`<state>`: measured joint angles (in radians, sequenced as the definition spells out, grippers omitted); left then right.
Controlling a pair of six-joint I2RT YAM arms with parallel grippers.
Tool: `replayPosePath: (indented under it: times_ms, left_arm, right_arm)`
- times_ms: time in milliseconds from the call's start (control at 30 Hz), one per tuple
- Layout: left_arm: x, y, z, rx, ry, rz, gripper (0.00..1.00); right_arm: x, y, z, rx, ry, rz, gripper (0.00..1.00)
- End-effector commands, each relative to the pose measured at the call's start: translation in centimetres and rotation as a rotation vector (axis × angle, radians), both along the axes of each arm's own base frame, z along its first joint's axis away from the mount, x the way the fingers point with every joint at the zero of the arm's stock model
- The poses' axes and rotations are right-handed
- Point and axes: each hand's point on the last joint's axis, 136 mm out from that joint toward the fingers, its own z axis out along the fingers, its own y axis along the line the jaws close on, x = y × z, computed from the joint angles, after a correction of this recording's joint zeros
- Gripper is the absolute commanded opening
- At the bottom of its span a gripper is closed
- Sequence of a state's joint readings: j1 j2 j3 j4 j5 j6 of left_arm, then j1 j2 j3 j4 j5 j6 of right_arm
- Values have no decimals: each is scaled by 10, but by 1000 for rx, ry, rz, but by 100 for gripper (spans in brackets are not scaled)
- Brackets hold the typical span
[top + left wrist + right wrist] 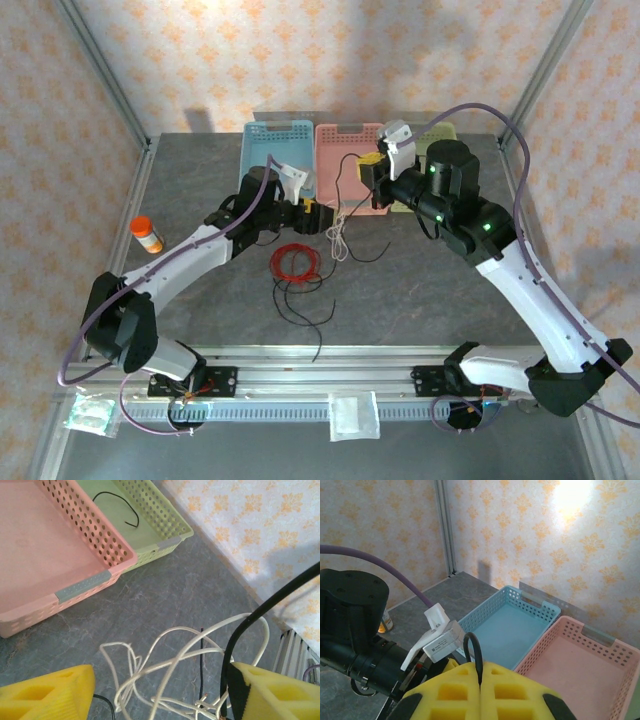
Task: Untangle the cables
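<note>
**Table from above, with both wrist views.** The right gripper (480,675) is hanging over the pink basket (330,140) at the far edge of the table (430,290). Its yellow fingers (520,692) are clenching a black cable (473,647), and a small loop of it is rising from the seam where they meet. From there the black cable is dropping toward the left gripper (321,218), which is hovering just beside the near rim of the pink basket.

The left gripper's fingers (50,697) are standing apart, pinching nothing. Loose loops of the white cable (172,667) are hanging in the air between them, while the black cable is running up against the inner face of one finger.

The red cable (295,263) is resting as a tight coil near the middle of the table, just on the near side of the left gripper. Thin black strands (303,305) are trailing from that coil toward the near edge.

The three baskets are sitting side by side along the far edge, with the blue basket (262,140) and the green basket (170,541) flanking the pink one. The green basket is holding a short black wire (122,507). An orange bottle (147,234) is standing upright near the left edge, and two white packets (355,415) are lying at the near edge.
</note>
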<state>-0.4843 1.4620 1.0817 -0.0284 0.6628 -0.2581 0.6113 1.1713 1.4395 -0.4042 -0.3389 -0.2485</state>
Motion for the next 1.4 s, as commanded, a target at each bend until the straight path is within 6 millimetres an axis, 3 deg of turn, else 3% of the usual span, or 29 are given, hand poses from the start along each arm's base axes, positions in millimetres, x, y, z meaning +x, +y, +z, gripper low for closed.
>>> replayPosePath:
  times_ms: [0,400,700,1000,1167,1367]
  left_arm:
    - [1,-6,5,-14,-36,-37,66]
    - [6,-8,-1,-19,-20,-24,27]
    - [23,10,-11,52,-25,110,0]
    - [42,52,-41,184,26,325,0]
    - [42,67,-56,217,56,388,0]
    - [38,70,-51,210,48,392,0]
  right_arm:
    - [-6,-1,29,39,-72,23,0]
    - [-7,-1,32,46,-82,24,0]
    - [-4,-14,41,63,-124,-47,0]
    - [1,-65,62,130,-227,-312,0]
    - [-4,-79,68,163,-258,-361,0]
    - [5,-91,61,172,-243,-456,0]
